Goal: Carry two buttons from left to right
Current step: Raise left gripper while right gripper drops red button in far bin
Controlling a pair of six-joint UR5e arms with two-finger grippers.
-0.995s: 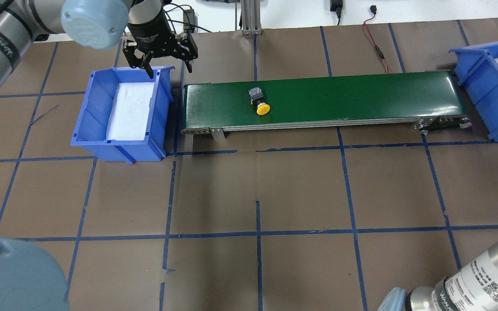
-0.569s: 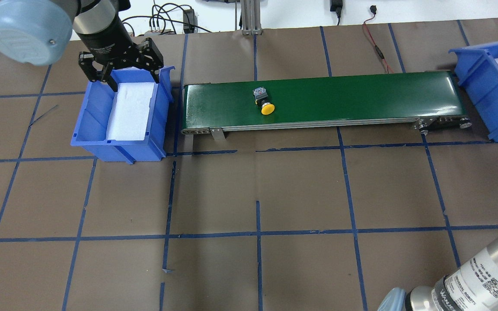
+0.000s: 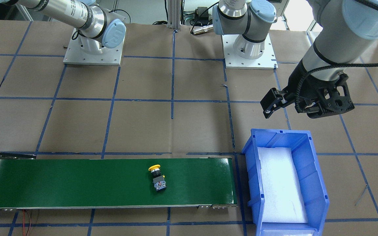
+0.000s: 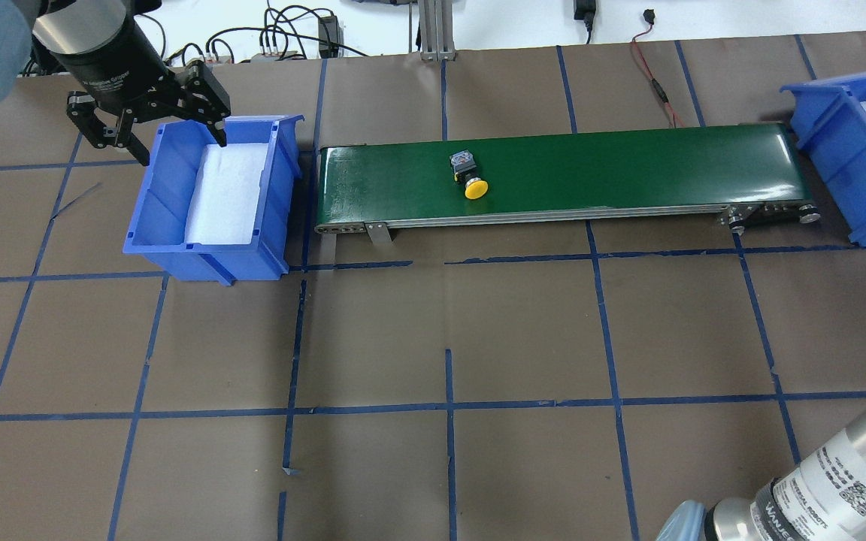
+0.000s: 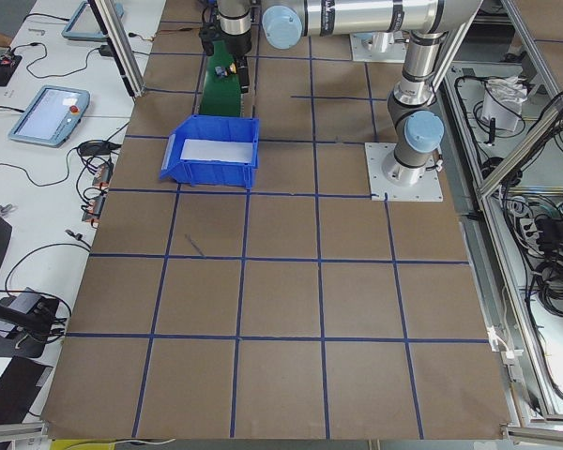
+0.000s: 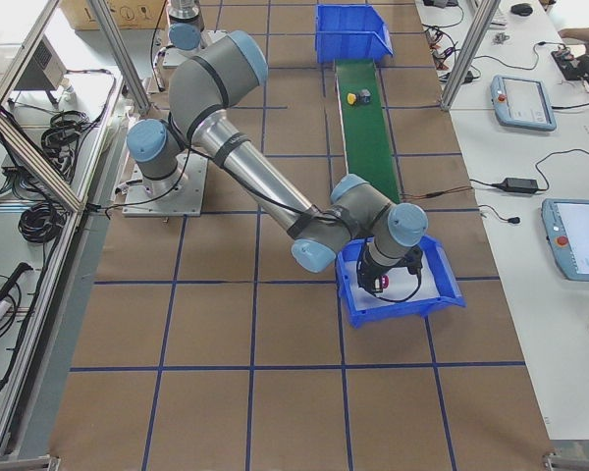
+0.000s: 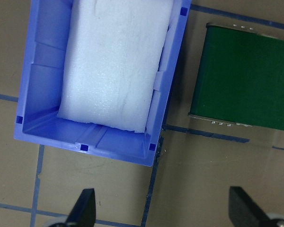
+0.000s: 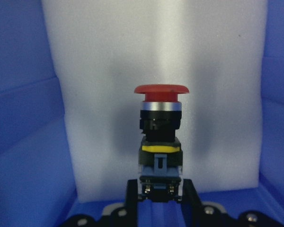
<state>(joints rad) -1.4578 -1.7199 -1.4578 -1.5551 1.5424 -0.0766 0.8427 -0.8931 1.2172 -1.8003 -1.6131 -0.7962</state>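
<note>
The yellow button (image 4: 470,177) lies on its side on the green conveyor belt (image 4: 628,165), left of the belt's middle; it also shows in the front view (image 3: 157,178). My left gripper (image 4: 177,146) is open and empty above the far left corner of the left blue bin (image 4: 207,248); the left wrist view shows its fingertips (image 7: 85,205) spread wide. My right gripper (image 8: 160,191) is shut on the base of the red button (image 8: 161,137), held over the white foam inside the right blue bin (image 6: 393,309).
The left bin (image 3: 251,170) holds only white foam and stands just off the belt's left end. The right bin (image 4: 831,143) stands at the belt's right end. Blue tape lines grid the brown table. Cables lie along the far edge.
My left gripper has moved left, from behind the bin's right corner to its far left corner, still open. The yellow button has travelled right along the belt.
</note>
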